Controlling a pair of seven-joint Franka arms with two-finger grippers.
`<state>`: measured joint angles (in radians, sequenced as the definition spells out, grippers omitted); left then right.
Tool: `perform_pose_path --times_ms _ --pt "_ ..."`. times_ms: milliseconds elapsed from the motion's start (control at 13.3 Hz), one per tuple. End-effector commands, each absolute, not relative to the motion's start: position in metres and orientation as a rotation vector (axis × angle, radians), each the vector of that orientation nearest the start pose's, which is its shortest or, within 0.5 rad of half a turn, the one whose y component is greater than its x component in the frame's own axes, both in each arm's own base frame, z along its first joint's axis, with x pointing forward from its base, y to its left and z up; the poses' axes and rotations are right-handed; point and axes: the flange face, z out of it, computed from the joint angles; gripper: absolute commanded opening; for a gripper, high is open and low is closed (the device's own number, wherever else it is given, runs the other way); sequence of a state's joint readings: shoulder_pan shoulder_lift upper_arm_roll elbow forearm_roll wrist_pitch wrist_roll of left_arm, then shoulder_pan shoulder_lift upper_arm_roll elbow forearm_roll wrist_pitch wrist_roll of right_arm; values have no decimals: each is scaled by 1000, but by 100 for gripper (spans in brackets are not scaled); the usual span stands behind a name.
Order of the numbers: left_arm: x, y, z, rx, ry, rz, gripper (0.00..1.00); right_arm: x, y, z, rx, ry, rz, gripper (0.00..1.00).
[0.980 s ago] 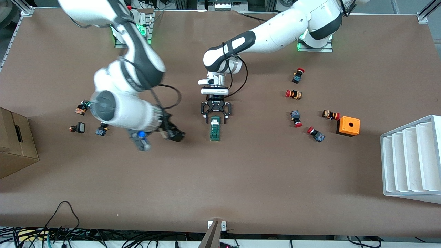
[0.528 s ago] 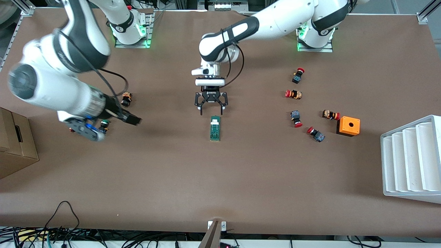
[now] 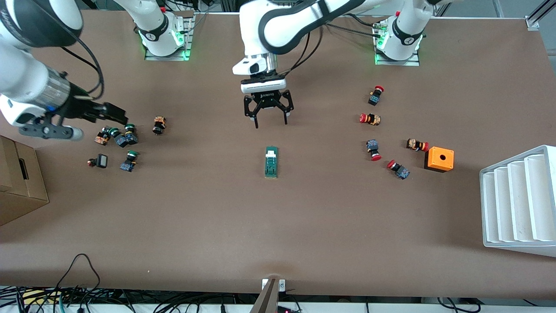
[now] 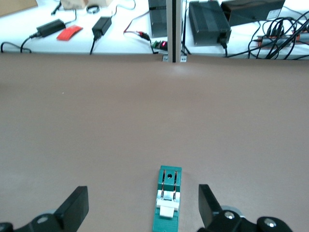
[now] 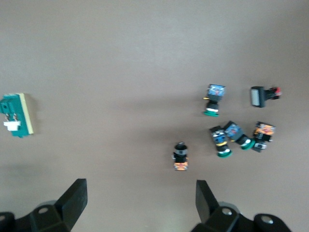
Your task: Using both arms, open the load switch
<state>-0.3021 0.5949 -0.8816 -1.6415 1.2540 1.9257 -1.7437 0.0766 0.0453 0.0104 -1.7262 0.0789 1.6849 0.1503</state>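
Observation:
The load switch [image 3: 271, 161] is a slim dark-green block with a white piece at one end. It lies flat mid-table with nothing touching it. In the left wrist view the load switch [image 4: 167, 200] sits between the two fingers and well below them. My left gripper [image 3: 271, 124] hangs open over bare table just off the switch's white end, and its wrist view shows that left gripper [image 4: 142, 205] empty. My right gripper [image 3: 123, 117] is open and empty above the green-capped buttons. From the right gripper [image 5: 140, 198], the load switch [image 5: 16, 115] shows at the view's edge.
Several green-capped push buttons [image 3: 121, 139] lie toward the right arm's end. Several red-capped buttons [image 3: 373, 150] and an orange box with a hole [image 3: 439, 158] lie toward the left arm's end. A white slotted rack [image 3: 517, 202] and a cardboard box [image 3: 19, 180] stand at the table's two ends.
The right arm swung away from beside the switch to its own end of the table. The left gripper lifted and drew back from the switch's white end. Both stayed open.

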Motion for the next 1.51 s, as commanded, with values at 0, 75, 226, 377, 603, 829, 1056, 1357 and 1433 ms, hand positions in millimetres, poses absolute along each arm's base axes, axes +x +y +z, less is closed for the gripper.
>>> perform_pose_path --times_ms 0,75,226,377,603,829,1056,1357,1433 --pt "432 -541 432 -2944 -188 -828 100 561 55 541 -3110 35 127 99" --pt "452 -524 451 -2972 -221 -738 100 563 54 544 -3123 20 116 99" --pt "486 -481 483 -3036 -172 -576 100 567 50 541 -3150 -62 110 99" --pt "515 -434 509 -3104 -135 -459 100 573 46 540 -3150 -84 106 99" --pt "544 -365 530 -3185 -195 -286 100 573 44 543 -3155 -81 108 99" --pt "557 -301 538 -3183 -165 -154 100 574 46 557 -3150 -81 76 99" --pt "570 -236 550 -3186 -220 -53 100 572 44 559 -3149 -49 91 99" --pt "578 -149 563 -3212 -183 31 100 573 41 562 -3147 -42 84 99" --pt "580 -129 566 -3214 -205 36 100 574 43 567 -3145 -44 67 99"
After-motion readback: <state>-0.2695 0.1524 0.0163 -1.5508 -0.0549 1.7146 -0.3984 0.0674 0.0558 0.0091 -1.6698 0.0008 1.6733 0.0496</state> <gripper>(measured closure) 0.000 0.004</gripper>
